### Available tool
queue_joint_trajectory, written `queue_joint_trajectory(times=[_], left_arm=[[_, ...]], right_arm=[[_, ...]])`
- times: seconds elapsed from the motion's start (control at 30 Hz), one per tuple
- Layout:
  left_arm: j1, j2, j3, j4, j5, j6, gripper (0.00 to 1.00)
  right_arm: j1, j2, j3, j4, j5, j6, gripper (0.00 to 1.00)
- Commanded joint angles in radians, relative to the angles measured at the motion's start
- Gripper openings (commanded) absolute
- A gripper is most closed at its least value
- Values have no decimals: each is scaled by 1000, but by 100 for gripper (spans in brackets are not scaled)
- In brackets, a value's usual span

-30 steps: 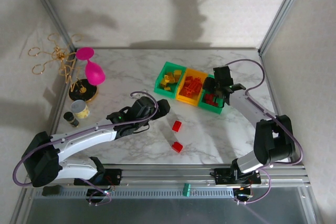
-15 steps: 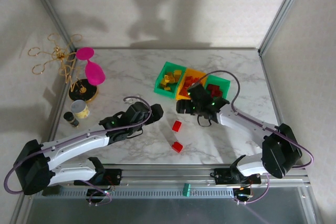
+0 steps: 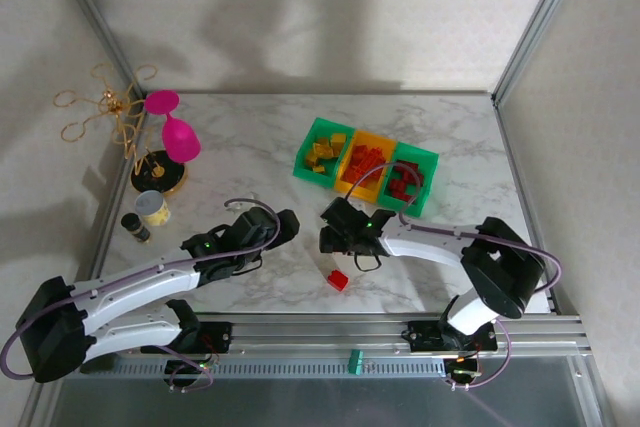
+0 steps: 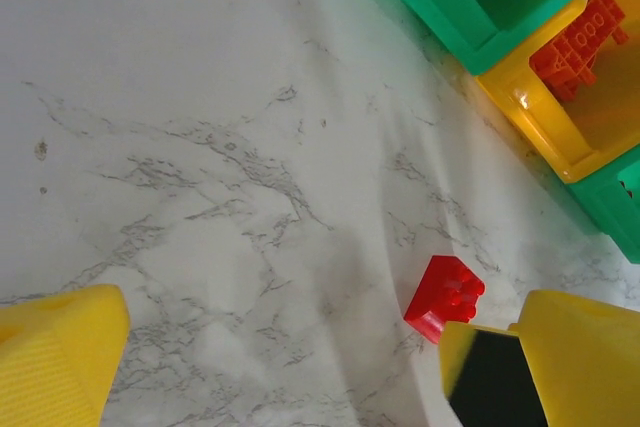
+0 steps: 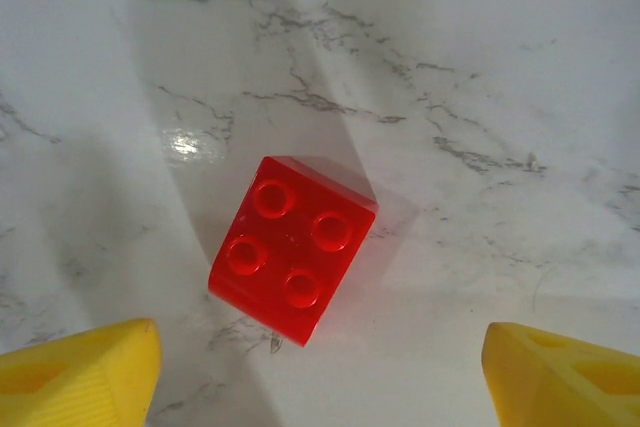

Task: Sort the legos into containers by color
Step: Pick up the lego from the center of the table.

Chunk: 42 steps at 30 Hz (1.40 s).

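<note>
Right wrist cam: red lego point(image 5: 292, 247) is being hovered over by the right gripper point(image 5: 320, 352), fingers point(image 5: 80, 372) spread wide, not touching it | it's being seen just arm-side of the containers point(image 3: 365, 165) | second red lego point(image 3: 339, 280) is being seen further arm-side of them | left gripper point(image 4: 300, 332) is being held spread too, nothing pinched

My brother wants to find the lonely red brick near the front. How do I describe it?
On the marble table, look near the middle of the front edge. The small red brick lies there alone; the other loose red brick sits farther back, under the right hand.
</note>
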Motion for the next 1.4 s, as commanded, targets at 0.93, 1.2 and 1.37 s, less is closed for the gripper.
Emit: queue_joint_trajectory(times=[0.93, 1.2, 1.37], left_arm=[[-5, -10, 26, -18, -44, -15, 100], [-6, 16, 47, 30, 3, 0, 100], [-6, 89, 116, 74, 62, 48, 100]], right_arm=[[11, 125, 79, 58, 106, -12, 37], [-19, 20, 74, 46, 102, -23, 33], [-102, -92, 64, 45, 89, -64, 33]])
